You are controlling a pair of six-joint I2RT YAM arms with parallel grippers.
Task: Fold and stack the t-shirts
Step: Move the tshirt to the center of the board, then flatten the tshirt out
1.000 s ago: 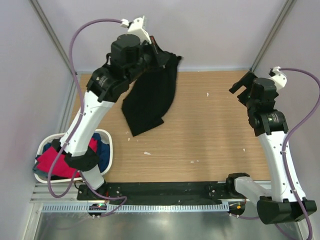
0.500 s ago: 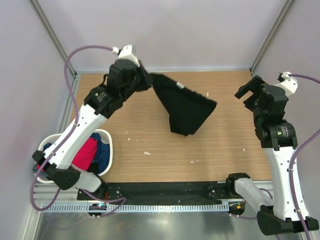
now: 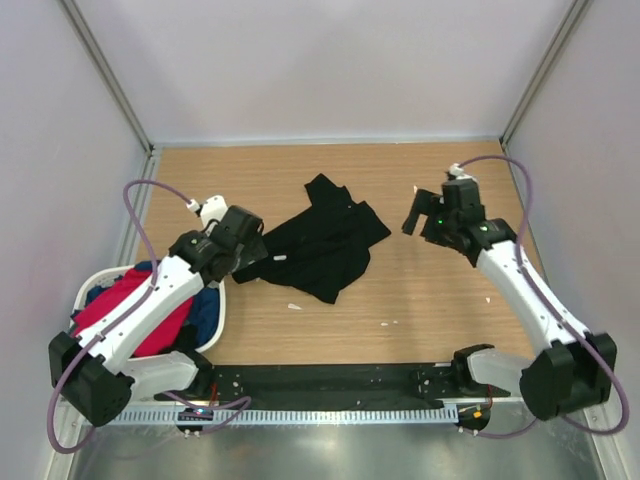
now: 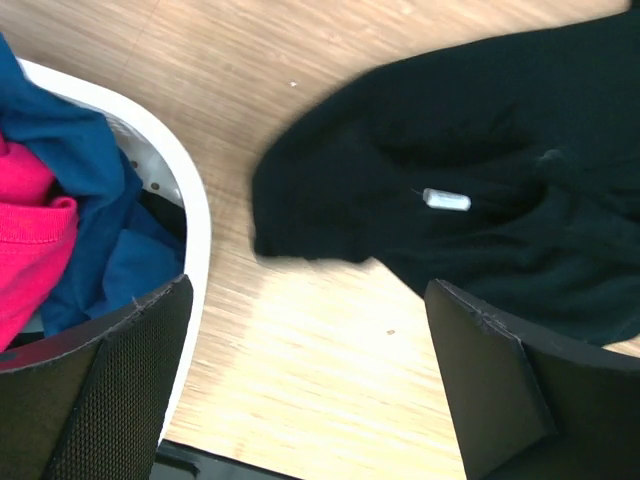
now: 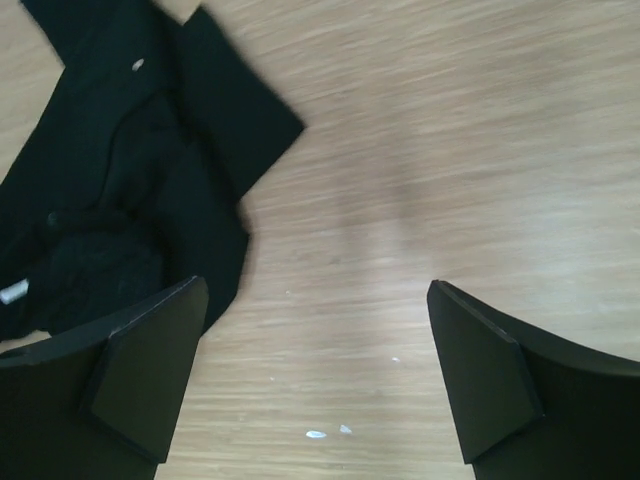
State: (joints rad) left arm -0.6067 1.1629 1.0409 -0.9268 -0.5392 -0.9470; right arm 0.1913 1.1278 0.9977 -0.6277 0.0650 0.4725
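While the black t-shirt point(image 3: 322, 243) lies crumpled on the table point(image 3: 450, 300), left of centre w/ its white neck label point(image 4: 446, 199) face up, the L end effector point(image 4: 310, 385) hangs w/ jaws wide & empty over the shirt's basket-side edge. R end effector point(image 5: 315, 385) is also spread wide, holding nothing, over wood just right of the shirt. Red t-shirt point(image 4: 25, 260) & blue t-shirt point(image 4: 95, 190) sit bunched in the white oval basket point(image 4: 192, 235).

Crumpled black t-shirt point(image 3: 325, 245) on the wooden table point(image 3: 450, 300)
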